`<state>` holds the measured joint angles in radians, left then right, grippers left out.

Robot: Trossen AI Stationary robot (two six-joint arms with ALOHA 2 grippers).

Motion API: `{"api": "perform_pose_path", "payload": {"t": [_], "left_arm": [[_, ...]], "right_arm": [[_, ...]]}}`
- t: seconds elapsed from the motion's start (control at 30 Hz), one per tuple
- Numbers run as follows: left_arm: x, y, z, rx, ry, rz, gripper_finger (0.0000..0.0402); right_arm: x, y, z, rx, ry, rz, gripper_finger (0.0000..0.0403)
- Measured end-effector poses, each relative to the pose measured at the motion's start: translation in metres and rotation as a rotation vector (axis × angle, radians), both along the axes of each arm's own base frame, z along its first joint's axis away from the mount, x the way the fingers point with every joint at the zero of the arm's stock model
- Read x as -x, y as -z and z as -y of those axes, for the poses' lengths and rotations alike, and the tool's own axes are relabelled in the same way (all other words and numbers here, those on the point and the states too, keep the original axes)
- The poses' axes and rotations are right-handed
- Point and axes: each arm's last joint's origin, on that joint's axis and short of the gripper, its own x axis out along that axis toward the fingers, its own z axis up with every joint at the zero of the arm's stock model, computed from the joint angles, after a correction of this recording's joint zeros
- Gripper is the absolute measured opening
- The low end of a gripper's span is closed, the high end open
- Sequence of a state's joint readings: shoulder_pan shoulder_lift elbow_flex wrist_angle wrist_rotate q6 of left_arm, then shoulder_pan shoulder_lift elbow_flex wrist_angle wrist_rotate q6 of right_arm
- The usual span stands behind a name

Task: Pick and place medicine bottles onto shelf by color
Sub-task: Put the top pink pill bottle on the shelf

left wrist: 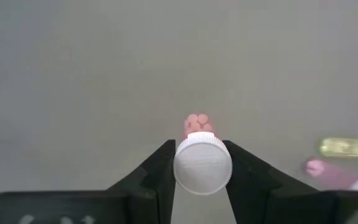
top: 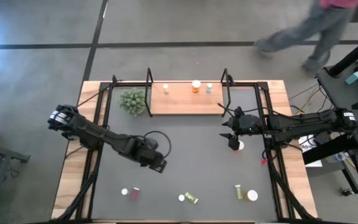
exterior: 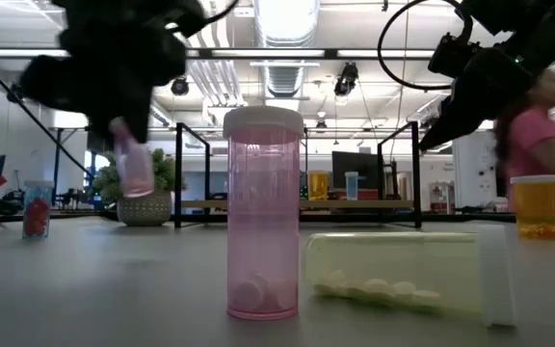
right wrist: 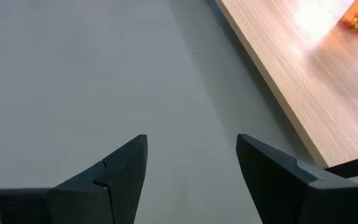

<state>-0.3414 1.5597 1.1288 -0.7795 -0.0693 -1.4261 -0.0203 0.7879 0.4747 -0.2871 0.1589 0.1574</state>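
My left gripper hangs over the middle left of the dark mat, shut on a pink medicine bottle with a white cap. My right gripper stands open over the mat near the shelf's right end and holds nothing. A white cap shows on the mat beside it. The shelf lies at the far side with three bottles standing on it, one orange. Near the front edge an upright pink bottle stands beside a yellow-green bottle lying on its side. My left gripper pinches the pink bottle at its white cap end between its two fingers, one on each side of the cap. The fingers point steeply down. The bottle hangs below them, base down and a little tilted, clear of the mat.
A small green plant stands at the shelf's left end. More bottles are near the front: a red one, a yellow-green one and a wide orange one. A person walks past beyond the table.
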Motion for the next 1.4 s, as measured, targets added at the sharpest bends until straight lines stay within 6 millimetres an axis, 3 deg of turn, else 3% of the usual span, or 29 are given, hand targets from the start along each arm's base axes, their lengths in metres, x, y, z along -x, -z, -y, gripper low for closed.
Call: {"api": "perform_pose_path", "payload": {"t": [0.37,0.7,1.0,1.4], "left_arm": [[-0.055,-0.020,-0.027,-0.056,0.181,-0.019,0.0103],[-0.078,-0.033,-0.071,-0.164,0.413,-0.075,0.0104],[-0.079,-0.032,-0.130,-0.269,0.680,-0.088,0.0104],[-0.061,-0.032,-0.210,-0.409,0.965,-0.145,0.0105]], "right_arm": [[0.000,0.000,0.000,0.000,0.000,0.000,0.0238],[0.000,0.000,0.000,0.000,0.000,0.002,0.0238],[-0.001,-0.001,0.000,0.000,0.000,0.008,0.0238],[-0.001,-0.001,0.000,0.000,0.000,0.008,0.0238]]}}
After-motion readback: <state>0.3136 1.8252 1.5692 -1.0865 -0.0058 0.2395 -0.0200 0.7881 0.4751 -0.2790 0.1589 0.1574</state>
